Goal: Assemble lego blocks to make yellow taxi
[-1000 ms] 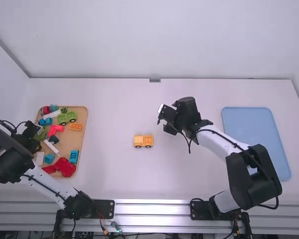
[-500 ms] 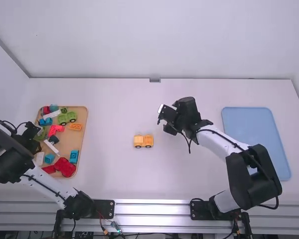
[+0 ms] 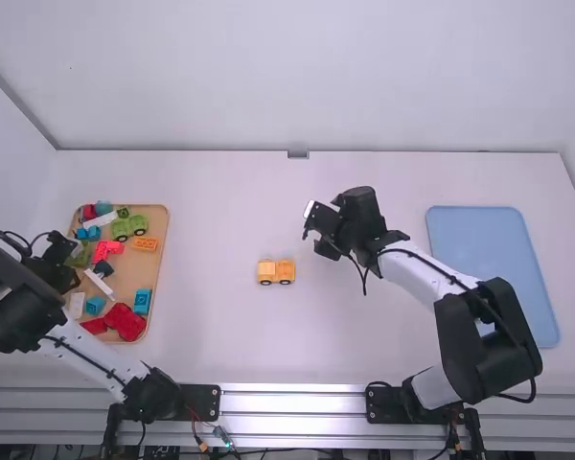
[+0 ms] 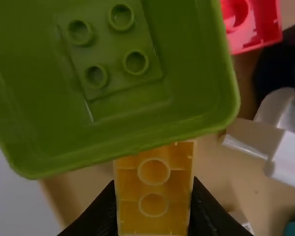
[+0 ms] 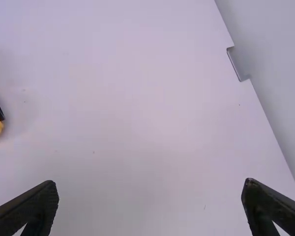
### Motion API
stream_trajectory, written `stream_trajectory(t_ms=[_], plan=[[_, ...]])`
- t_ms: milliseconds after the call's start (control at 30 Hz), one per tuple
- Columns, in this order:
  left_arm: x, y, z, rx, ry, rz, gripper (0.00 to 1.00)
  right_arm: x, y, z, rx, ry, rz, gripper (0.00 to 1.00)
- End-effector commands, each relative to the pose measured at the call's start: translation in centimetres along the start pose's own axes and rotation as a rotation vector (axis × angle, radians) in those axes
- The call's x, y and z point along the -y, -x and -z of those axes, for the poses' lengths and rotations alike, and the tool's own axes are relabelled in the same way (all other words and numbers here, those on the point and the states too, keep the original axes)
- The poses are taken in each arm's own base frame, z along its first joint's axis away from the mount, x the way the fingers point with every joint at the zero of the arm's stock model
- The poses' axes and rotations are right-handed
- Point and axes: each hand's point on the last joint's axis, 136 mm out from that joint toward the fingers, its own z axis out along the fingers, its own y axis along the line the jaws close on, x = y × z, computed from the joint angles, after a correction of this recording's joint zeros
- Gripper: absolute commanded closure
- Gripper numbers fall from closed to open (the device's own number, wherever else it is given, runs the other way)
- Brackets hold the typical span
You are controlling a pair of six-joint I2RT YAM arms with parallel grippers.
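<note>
Yellow wheeled toy car [image 3: 276, 272] is sitting mid-table, likely light, stiff and best pinched across its sides, while the left gripper [image 4: 154, 184] is clasping a yellow two-stud brick [image 4: 154, 194] over the left-hand tray [image 3: 160, 272] and the right gripper [image 5: 151, 183] is hanging wide-fingered just far-right of the car.

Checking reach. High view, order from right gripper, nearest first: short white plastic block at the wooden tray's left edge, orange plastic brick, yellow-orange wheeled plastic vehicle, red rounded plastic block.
1. Yellow-orange wheeled vehicle: left of the right gripper.
2. Orange brick: right side of the wooden tray.
3. Red rounded block: tray's near end.
4. Short white block: tray's left edge.
</note>
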Motion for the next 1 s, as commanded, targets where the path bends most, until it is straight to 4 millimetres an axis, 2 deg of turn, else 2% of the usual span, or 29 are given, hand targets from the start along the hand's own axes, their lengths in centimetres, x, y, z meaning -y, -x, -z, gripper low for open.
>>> stream_trajectory(t_ms=[0, 67, 233, 267, 333, 400, 433, 533, 600, 667, 733, 767, 800, 833, 867, 900, 967], plan=[[0.0, 0.2, -0.2, 0.021, -0.017, 0.060, 0.75, 0.3, 0.4, 0.6, 0.013, -0.017, 0.001, 0.01], [-0.4, 0.1, 0.1, 0.008, -0.008, 0.093, 0.73, 0.3, 0.4, 0.6, 0.016, -0.015, 0.001, 0.01], [-0.1, 0.5, 3.1, -0.035, -0.070, 0.137, 0.71, 0.1, 0.8, 0.6, 0.026, -0.010, 0.006, 0.01], [0.2, 1.3, 4.5, -0.012, -0.105, 0.142, 0.74, 0.0, 1.2, 0.6, 0.036, -0.010, 0.013, 0.01], [0.4, 2.1, 5.7, 0.016, -0.134, 0.149, 0.78, 0.1, 1.7, 0.6, 0.050, -0.017, 0.010, 0.01], [0.9, 3.8, 7.9, 0.080, -0.180, 0.157, 0.85, 0.5, 2.9, 0.6, 0.091, -0.043, -0.047, 0.01], [0.9, 4.2, 8.4, 0.097, -0.189, 0.158, 0.85, 0.6, 3.3, 0.6, 0.103, -0.050, -0.063, 0.01], [1.4, 7.1, 10.6, 0.215, -0.213, 0.136, 0.92, 2.0, 5.6, 1.0, 0.195, -0.099, -0.183, 0.01], [2.7, 10.0, 11.9, 0.343, -0.248, 0.049, 0.96, 2.6, 7.3, 1.5, 0.294, -0.083, -0.257, 0.01], [3.7, 11.5, 12.5, 0.406, -0.268, 0.003, 0.98, 2.6, 8.4, 2.0, 0.366, -0.043, -0.286, 0.01], [5.5, 14.1, 13.2, 0.490, -0.303, -0.067, 0.98, 2.9, 9.6, 3.0, 0.468, 0.029, -0.341, 0.01], [5.7, 14.3, 13.2, 0.496, -0.306, -0.075, 0.98, 3.0, 9.6, 3.1, 0.475, 0.033, -0.346, 0.01], [7.5, 16.4, 13.4, 0.545, -0.325, -0.152, 0.98, 3.4, 10.0, 3.8, 0.529, 0.077, -0.384, 0.01], [8.2, 17.2, 13.5, 0.564, -0.332, -0.180, 0.98, 3.5, 10.1, 4.2, 0.551, 0.097, -0.400, 0.01], [10.0, 19.2, 13.5, 0.613, -0.354, -0.236, 0.98, 3.8, 10.3, 4.9, 0.595, 0.136, -0.427, 0.01], [10.2, 19.5, 13.6, 0.620, -0.357, -0.242, 0.98, 3.8, 10.3, 5.0, 0.600, 0.141, -0.430, 0.01], [14.2, 22.9, 13.8, 0.710, -0.421, -0.349, 0.98, 4.3, 10.6, 6.1, 0.659, 0.192, -0.460, 0.01]])
